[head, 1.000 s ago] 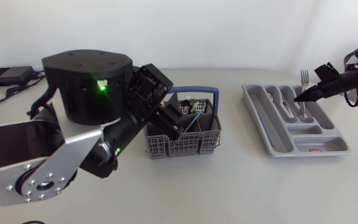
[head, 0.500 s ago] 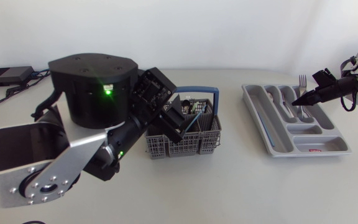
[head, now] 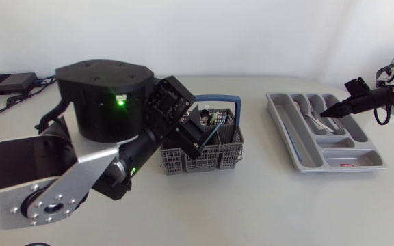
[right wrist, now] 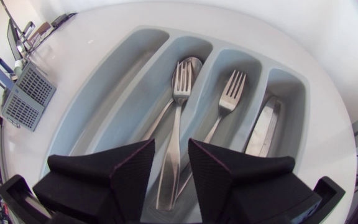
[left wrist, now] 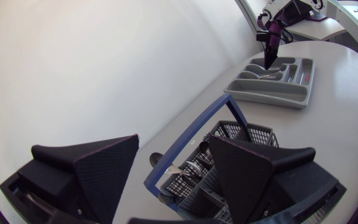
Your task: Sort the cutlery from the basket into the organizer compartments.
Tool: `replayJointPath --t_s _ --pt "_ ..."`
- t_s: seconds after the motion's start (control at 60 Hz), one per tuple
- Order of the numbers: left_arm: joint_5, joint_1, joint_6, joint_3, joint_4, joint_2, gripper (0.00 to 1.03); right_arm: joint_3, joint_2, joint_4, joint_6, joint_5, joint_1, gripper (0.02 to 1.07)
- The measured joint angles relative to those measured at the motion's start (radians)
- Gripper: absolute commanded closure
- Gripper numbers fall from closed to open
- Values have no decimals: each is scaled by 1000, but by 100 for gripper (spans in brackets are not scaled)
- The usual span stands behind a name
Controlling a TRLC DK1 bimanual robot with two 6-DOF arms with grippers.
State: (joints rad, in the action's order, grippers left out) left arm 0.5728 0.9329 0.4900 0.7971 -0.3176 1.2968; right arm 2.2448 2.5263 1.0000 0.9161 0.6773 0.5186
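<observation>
The grey wire basket (head: 204, 152) with a blue handle stands mid-table, and dark cutlery sticks up in it. My left gripper (head: 198, 130) hangs open just over its left side; in the left wrist view its fingers (left wrist: 98, 171) straddle the blue handle (left wrist: 191, 140). At the right lies the grey organizer (head: 299, 147). Just above its long compartments my right gripper (right wrist: 171, 168) is open, with nothing between its fingers. Under it a fork (right wrist: 178, 118) lies on a spoon (right wrist: 190, 63) in one compartment. A second fork (right wrist: 229, 93) and a knife (right wrist: 263, 127) lie in the two compartments beside it.
My left arm's bulky black base (head: 101, 92) and silver link (head: 40, 184) fill the table's left side. A small black box (head: 7, 83) with cables sits at the back left. Bare table lies between basket and organizer.
The fork that stood upright in my right gripper now lies in the organizer. The right gripper has opened and sunk slightly. My left arm has shifted only a little.
</observation>
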Motion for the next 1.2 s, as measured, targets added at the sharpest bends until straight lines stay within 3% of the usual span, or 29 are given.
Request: replayJointPath --t_s 0.117,0.167,0.417,0.733,1.2 --pt "0 7 0 0 3 0 26 -87 -16 -66 0 -12 5 53" --pt "0 12 0 0 6 0 26 -151 -35 -127 -4 -41 5 49" --pt "0 14 0 0 7 0 26 -404 -201 -401 -35 -192 -52 49" --pt "0 14 0 0 7 0 26 -416 -228 -478 -70 -264 -124 48" --pt "0 14 0 -10 6 0 26 -357 -172 -452 -109 -286 -129 49"
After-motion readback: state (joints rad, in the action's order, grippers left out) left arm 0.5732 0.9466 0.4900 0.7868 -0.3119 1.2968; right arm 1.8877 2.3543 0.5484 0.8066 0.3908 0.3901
